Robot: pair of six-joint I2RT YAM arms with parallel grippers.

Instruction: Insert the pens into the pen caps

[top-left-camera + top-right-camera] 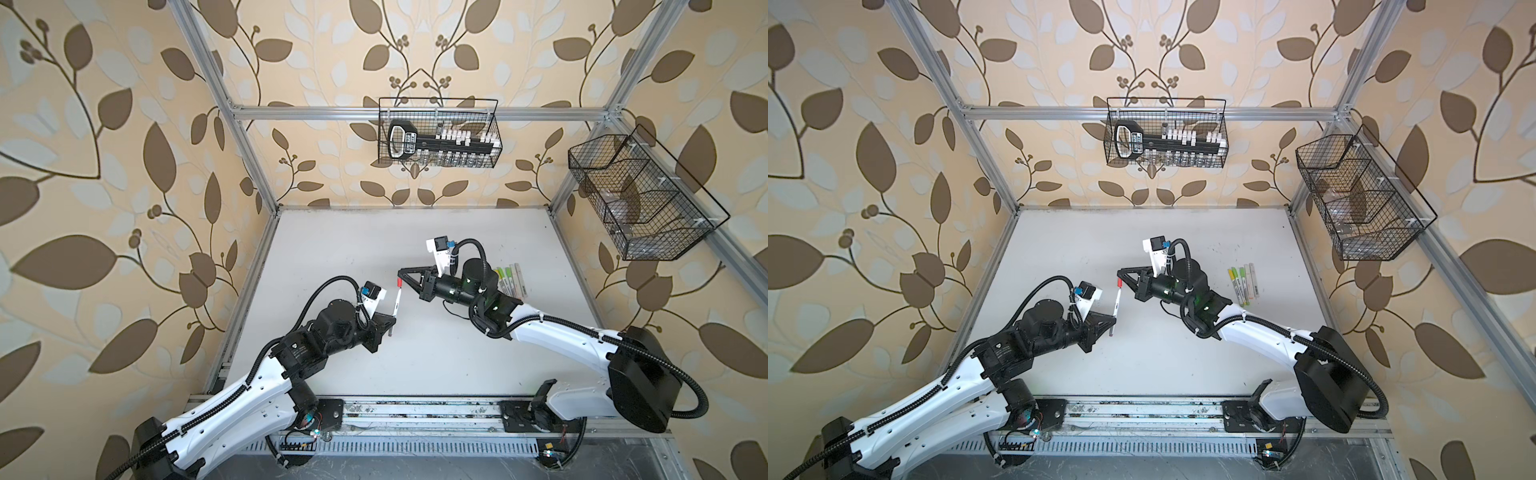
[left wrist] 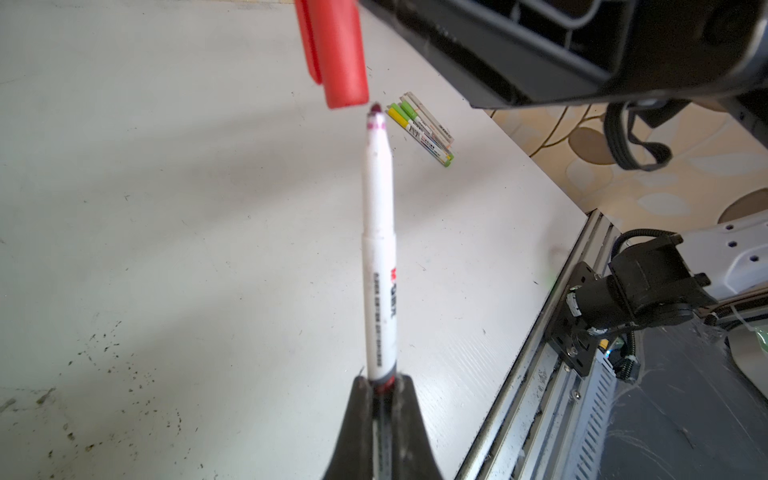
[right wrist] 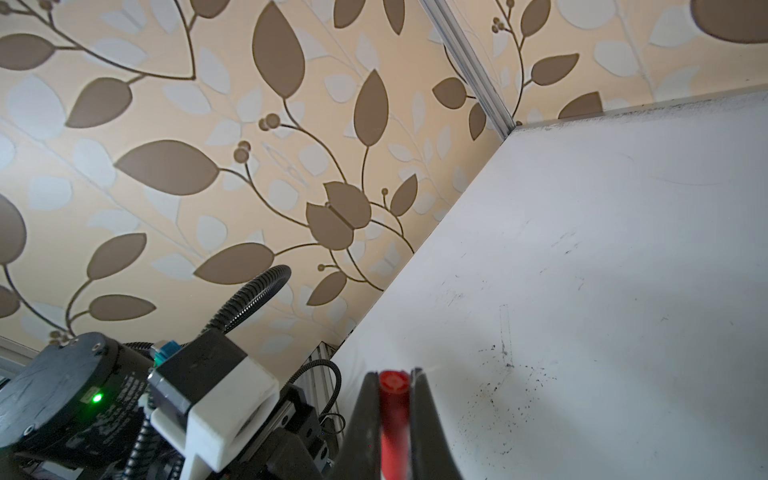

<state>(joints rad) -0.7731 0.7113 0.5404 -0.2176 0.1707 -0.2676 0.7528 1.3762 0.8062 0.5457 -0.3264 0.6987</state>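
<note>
My left gripper (image 1: pixel 390 323) (image 1: pixel 1112 323) (image 2: pixel 384 386) is shut on the lower, red-banded end of a thin white pen (image 1: pixel 396 305) (image 1: pixel 1116 305) (image 2: pixel 378 249). The pen is held above the table and points away from me. My right gripper (image 1: pixel 400 275) (image 1: pixel 1120 275) (image 3: pixel 392 384) is shut on a red pen cap (image 1: pixel 400 283) (image 1: pixel 1120 284) (image 2: pixel 338 54) (image 3: pixel 392 419). In the left wrist view the pen's dark red tip (image 2: pixel 376 109) sits uncovered right beside the rim of the cap's open end. In both top views pen and cap meet end to end.
Several capped pens (image 1: pixel 513 280) (image 1: pixel 1244 284) (image 2: pixel 424 126), green, yellow and pale grey, lie side by side on the white table (image 1: pixel 374 241) behind the right arm. A wire basket (image 1: pixel 440 133) hangs on the back rail. Another basket (image 1: pixel 636 199) hangs at the right.
</note>
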